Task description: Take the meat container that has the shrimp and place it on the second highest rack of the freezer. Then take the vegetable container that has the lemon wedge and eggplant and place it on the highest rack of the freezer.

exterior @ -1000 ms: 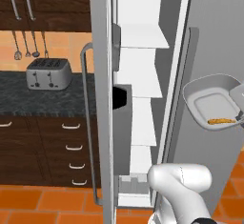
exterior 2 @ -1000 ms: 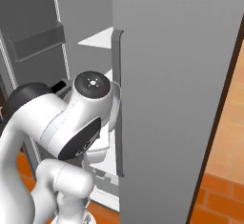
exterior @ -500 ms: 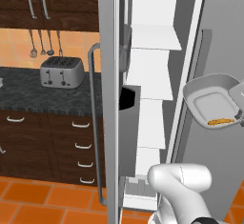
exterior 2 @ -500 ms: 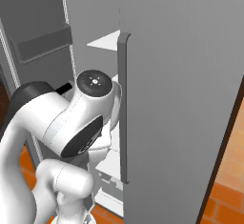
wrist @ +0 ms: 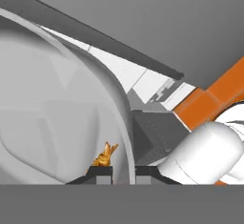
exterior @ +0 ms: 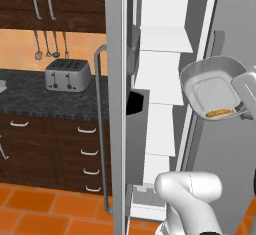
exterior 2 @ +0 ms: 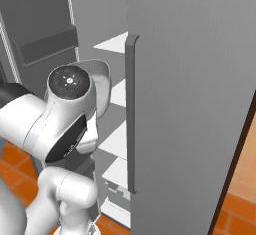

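White freezer (exterior: pixel 165 86) shelves; pincer (wrist: pixel 123 171) grips rounded grey meat container (exterior: pixel 212 86).

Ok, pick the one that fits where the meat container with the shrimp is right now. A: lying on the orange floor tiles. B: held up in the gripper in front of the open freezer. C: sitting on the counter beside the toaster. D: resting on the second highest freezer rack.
B: the meat container, with the shrimp in it, hangs in mid-air before the open freezer, its rim clamped in the gripper.
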Controlling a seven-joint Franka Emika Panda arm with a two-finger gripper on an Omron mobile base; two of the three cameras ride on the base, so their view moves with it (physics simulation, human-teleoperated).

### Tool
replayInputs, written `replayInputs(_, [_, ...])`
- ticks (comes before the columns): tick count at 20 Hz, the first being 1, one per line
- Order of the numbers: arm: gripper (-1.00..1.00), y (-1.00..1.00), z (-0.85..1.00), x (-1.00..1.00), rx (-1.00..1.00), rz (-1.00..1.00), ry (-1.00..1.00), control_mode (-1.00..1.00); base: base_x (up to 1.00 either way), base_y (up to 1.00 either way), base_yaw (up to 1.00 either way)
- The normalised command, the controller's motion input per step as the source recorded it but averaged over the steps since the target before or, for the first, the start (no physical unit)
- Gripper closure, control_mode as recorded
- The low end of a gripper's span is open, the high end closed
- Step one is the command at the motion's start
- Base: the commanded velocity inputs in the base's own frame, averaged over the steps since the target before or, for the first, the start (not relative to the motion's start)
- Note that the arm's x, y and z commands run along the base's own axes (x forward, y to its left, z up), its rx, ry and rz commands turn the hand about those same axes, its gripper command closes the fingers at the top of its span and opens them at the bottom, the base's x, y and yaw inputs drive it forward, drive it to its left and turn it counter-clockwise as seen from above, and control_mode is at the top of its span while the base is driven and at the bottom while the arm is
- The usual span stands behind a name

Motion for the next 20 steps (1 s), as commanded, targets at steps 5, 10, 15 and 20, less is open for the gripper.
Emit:
replayInputs(5, [1.0,0.72,0.35,0.96,0.0,-0.14,-0.05,-1.0,0.0,0.0,0.0])
replayInputs(10, [1.0,0.33,-0.03,1.0,0.01,-0.25,0.0,-1.0,0.0,0.0,0.0])
replayInputs(15, [1.0,0.03,-0.09,0.9,0.01,-0.22,0.0,-1.0,0.0,0.0,0.0])
replayInputs(20, [1.0,0.0,0.09,0.78,0.11,-0.15,0.02,-1.0,0.0,0.0,0.0])
